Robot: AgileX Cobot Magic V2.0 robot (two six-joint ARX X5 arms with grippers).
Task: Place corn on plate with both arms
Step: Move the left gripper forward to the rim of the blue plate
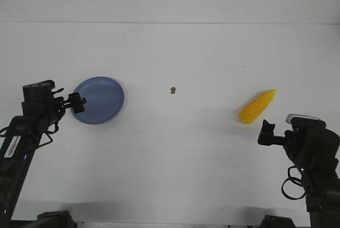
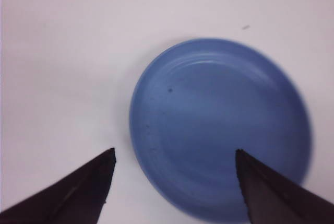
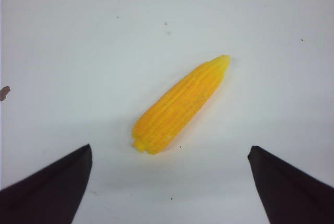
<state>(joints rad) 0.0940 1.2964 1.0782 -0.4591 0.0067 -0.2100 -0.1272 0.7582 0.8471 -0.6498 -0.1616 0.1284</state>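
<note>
The blue plate lies flat on the white table at the left and is empty; it fills the left wrist view. My left gripper is open at the plate's left rim, its fingers spread over that edge. The yellow corn lies on the table at the right, pointed end away from me, and shows whole in the right wrist view. My right gripper is open and empty, just in front of the corn's blunt end and apart from it, fingers spread wide.
A small brown speck sits on the table between the plate and the corn; it also shows in the right wrist view. The table's far edge runs across the back.
</note>
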